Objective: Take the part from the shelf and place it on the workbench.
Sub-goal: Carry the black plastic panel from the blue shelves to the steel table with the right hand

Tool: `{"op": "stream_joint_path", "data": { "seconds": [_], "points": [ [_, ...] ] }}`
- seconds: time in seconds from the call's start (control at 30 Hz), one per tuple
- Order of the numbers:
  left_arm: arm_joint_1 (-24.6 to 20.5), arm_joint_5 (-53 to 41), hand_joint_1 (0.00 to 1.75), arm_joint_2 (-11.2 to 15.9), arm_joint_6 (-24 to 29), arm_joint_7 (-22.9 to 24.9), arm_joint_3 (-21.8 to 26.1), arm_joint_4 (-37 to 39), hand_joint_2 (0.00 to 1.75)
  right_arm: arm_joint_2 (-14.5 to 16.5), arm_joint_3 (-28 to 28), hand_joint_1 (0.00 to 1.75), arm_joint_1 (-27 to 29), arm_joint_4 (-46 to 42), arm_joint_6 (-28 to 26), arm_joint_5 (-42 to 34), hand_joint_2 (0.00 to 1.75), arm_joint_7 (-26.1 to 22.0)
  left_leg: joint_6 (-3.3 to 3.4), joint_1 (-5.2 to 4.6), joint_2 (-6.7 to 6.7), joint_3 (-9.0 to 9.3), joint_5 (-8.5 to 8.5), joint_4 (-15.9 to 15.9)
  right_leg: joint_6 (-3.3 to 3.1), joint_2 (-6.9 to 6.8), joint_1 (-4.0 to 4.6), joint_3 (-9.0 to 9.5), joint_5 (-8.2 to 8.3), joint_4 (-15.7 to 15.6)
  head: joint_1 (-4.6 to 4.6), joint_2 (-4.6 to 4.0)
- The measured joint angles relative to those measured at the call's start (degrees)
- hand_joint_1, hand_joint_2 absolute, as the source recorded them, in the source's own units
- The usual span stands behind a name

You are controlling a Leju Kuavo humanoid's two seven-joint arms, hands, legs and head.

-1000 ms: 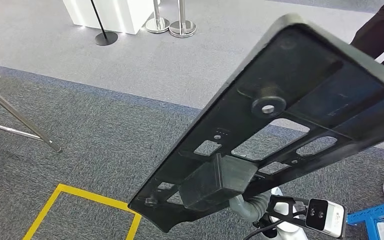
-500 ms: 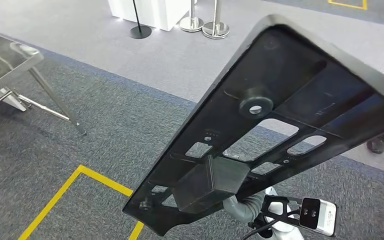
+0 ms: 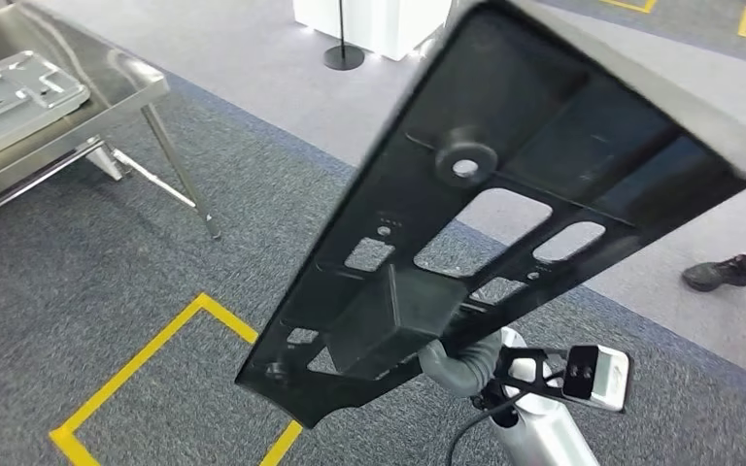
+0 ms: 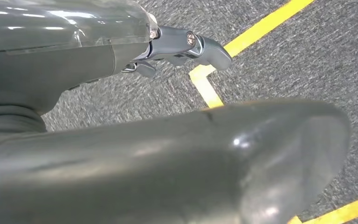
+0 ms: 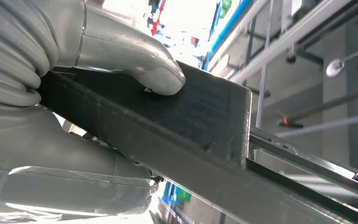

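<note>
A long black plastic part (image 3: 505, 165) with several cut-outs and a box-shaped block on its underside slants across the head view, held up in the air. My right hand (image 3: 452, 361) grips it from below at the block, mostly hidden by the part. In the right wrist view the thumb (image 5: 140, 60) presses on the block's black wall (image 5: 191, 121). The steel workbench (image 3: 107, 87) stands at the far left with a grey plate-like part (image 3: 15, 92) lying on it. My left hand (image 4: 177, 46) hangs over the carpet, its fingers apart and holding nothing.
Yellow tape lines (image 3: 155, 349) mark the dark carpet below the part. A white plinth (image 3: 369, 19) and a stand base (image 3: 343, 58) are at the back. A person's shoe (image 3: 729, 272) is on the floor at the right.
The camera has turned, so the whole scene has shifted right and more of the steel workbench has come into view at the left. The black part stays in my right hand.
</note>
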Motion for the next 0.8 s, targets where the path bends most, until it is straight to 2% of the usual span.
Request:
{"op": "stream_joint_path", "data": {
  "seconds": [0.07, 0.1, 0.13, 0.2, 0.23, 0.27, 0.3, 0.33, 0.37, 0.4, 0.43, 0.47, 0.5, 0.57, 0.6, 0.67, 0.7, 0.73, 0.77, 0.8],
  "points": [
    [0.01, -0.17, 0.0, -0.14, 0.02, -0.16, -0.01, 0.0, 0.0, 0.44, 0.92, 1.75, -2.07, 1.98, 0.02, 0.02, 1.75, 0.03, -0.78, 0.27, -1.17, -0.38, 0.2, -0.13, -0.43, -1.42, 0.0, 0.24, 0.17, -0.64, 0.0, 0.0],
    [0.05, -0.2, 0.0, -0.23, 0.03, -0.17, -0.01, 0.01, 0.0, 0.74, 1.34, 1.75, -2.89, 2.8, -0.01, 0.02, 1.75, 0.03, -1.08, 0.21, -0.46, -0.62, -0.06, 0.27, -0.76, -2.24, -0.08, 0.57, 0.31, -1.11, -0.01, 0.0],
    [-0.01, -0.21, 0.0, -0.31, 0.05, -0.17, -0.01, 0.01, 0.0, 1.03, 1.65, 1.75, -3.55, 3.46, -0.02, 0.02, 1.75, 0.01, -1.31, 0.1, 1.02, -1.31, -0.88, 1.68, -1.07, -3.17, -0.17, 0.95, 0.44, -1.62, -0.01, 0.0],
    [-0.31, -0.21, 0.0, -0.39, 0.08, -0.19, -0.01, 0.02, 0.0, 1.37, 2.0, 1.75, -4.36, 4.52, -0.04, 0.01, 1.75, -0.03, -1.74, 0.02, 4.96, -4.38, -4.0, 7.86, -1.51, -5.18, -0.01, 1.48, 0.41, -2.14, -0.02, 0.0],
    [-0.44, -0.21, 0.0, -0.44, 0.07, -0.19, 0.0, 0.02, 0.0, 1.43, 2.08, 1.75, -4.55, 4.98, -0.03, 0.01, 1.75, -0.03, -1.96, 0.15, 5.99, -6.38, -5.55, 11.66, -1.61, -6.21, 0.09, 1.55, 0.29, -2.14, -0.02, 0.0],
    [-0.43, -0.22, 0.0, -0.5, 0.05, -0.19, -0.01, 0.02, 0.0, 1.44, 2.16, 1.75, -4.66, 5.4, 0.02, 0.01, 1.75, -0.02, -2.17, 0.31, 6.5, -7.89, -6.32, 14.44, -1.63, -7.19, 0.16, 1.59, 0.15, -2.1, -0.02, 0.0],
    [-0.3, -0.22, 0.0, -0.56, 0.01, -0.19, -0.01, 0.02, 0.0, 1.45, 2.3, 1.75, -4.76, 5.77, 0.16, -0.04, 1.75, -0.01, -2.34, 0.48, 6.78, -8.43, -6.03, 15.32, -1.58, -8.07, 0.19, 1.62, -0.02, -2.04, -0.02, 0.0],
    [-0.16, -0.23, 0.0, -0.59, -0.03, -0.22, -0.01, 0.02, 0.0, 1.45, 2.54, 1.75, -4.96, 6.09, 0.47, -0.13, 1.75, -0.01, -2.47, 0.61, 7.07, -7.82, -4.74, 13.96, -1.5, -8.84, 0.19, 1.67, -0.2, -1.92, -0.02, 0.0],
    [-0.05, -0.24, 0.0, -0.6, -0.07, -0.3, -0.01, 0.02, 0.0, 1.46, 2.91, 1.75, -5.35, 6.38, 0.88, -0.24, 1.75, -0.01, -2.53, 0.69, 7.63, -6.17, -2.78, 10.67, -1.36, -9.56, 0.18, 1.75, -0.43, -1.76, -0.02, 0.0],
    [-0.05, -0.27, 0.0, -0.6, -0.13, -0.42, -0.01, 0.02, 0.0, 1.53, 3.49, 1.75, -6.01, 6.78, 1.36, -0.39, 1.75, -0.01, -2.48, 0.63, 8.85, -4.1, -1.13, 6.6, -1.17, -10.17, 0.21, 1.85, -0.69, -1.58, -0.02, 0.0],
    [-0.17, -0.32, 0.0, -0.59, -0.18, -0.54, -0.01, 0.02, 0.0, 1.65, 4.23, 1.75, -6.94, 7.24, 1.73, -0.56, 1.75, -0.01, -2.18, 0.44, 9.85, -2.36, 0.02, 3.18, -0.93, -10.69, 0.34, 1.9, -0.95, -1.35, -0.02, 0.0],
    [-0.31, -0.45, 0.0, -0.61, -0.22, -0.68, -0.01, 0.02, 0.0, 1.88, 5.33, 1.75, -8.01, 7.86, 1.86, -0.84, 1.75, 0.0, -1.84, 0.21, 10.6, -1.26, 0.55, 0.96, -0.67, -11.12, 0.49, 1.95, -1.16, -1.19, -0.02, 0.0],
    [-0.43, -0.6, 0.0, -0.66, -0.27, -0.81, -0.01, 0.02, 0.0, 2.16, 6.67, 1.75, -9.15, 8.54, 1.8, -1.26, 1.75, 0.0, -1.45, -0.04, 10.88, -0.89, 0.47, 0.07, -0.41, -11.53, 0.63, 1.99, -1.31, -1.09, -0.02, 0.0],
    [-0.48, -0.87, 0.0, -0.78, -0.32, -1.0, -0.01, 0.02, 0.0, 2.76, 9.57, 1.75, -11.08, 9.69, 1.34, -2.38, 1.75, 0.02, -0.76, -0.14, 9.73, -0.91, 0.52, -0.06, 0.2, -12.41, 0.77, 2.16, -1.57, -1.07, -0.02, 0.0],
    [-0.47, -0.92, 0.0, -0.85, -0.33, -1.05, -0.01, 0.02, 0.0, 3.02, 10.81, 1.75, -11.86, 10.1, 1.12, -2.9, 1.75, 0.05, -0.48, -0.05, 9.13, -0.77, 0.59, -0.23, 0.53, -12.14, 0.66, 2.24, -1.97, -0.73, -0.02, 0.0],
    [-0.66, -1.03, 0.0, -0.96, -0.33, -1.02, -0.01, 0.02, 0.0, 3.39, 12.72, 1.75, -13.02, 10.62, 0.86, -3.79, 1.75, 0.16, 0.11, 0.21, 8.0, -0.44, 0.81, -0.59, 1.07, -9.73, 0.39, 0.92, -4.18, 2.8, -0.01, 0.0],
    [-0.83, -1.13, 0.0, -1.0, -0.34, -0.93, -0.01, 0.02, 0.0, 3.44, 13.56, 1.75, -13.35, 10.93, 0.79, -4.2, 1.75, 0.31, 0.31, 0.24, 7.39, -0.44, 0.84, -0.63, 1.18, -8.03, 0.21, -0.69, -5.87, 6.36, 0.0, 0.0],
    [-0.99, -1.24, 0.0, -1.04, -0.39, -0.82, -0.01, 0.02, 0.0, 3.44, 14.38, 1.75, -13.53, 11.29, 0.77, -4.61, 1.75, 0.53, 0.47, 0.24, 6.74, -0.48, 0.87, -0.6, 1.24, -6.9, 0.16, -2.81, -7.55, 10.47, 0.0, 0.0],
    [-1.06, -1.38, 0.0, -1.09, -0.47, -0.73, -0.02, 0.02, 0.0, 3.41, 15.27, 1.75, -13.6, 11.72, 0.75, -4.96, 1.75, 0.79, 0.54, 0.22, 6.01, -0.5, 0.87, -0.57, 1.27, -6.34, 0.13, -4.75, -8.61, 13.95, 0.0, 0.0],
    [-1.06, -1.53, 0.0, -1.17, -0.58, -0.66, -0.03, 0.02, 0.0, 3.39, 16.16, 1.75, -13.65, 12.18, 0.75, -5.23, 1.75, 1.01, 0.55, 0.2, 5.22, -0.51, 0.87, -0.53, 1.24, -6.1, 0.14, -5.99, -8.66, 15.79, 0.0, 0.0]
  ]
}}
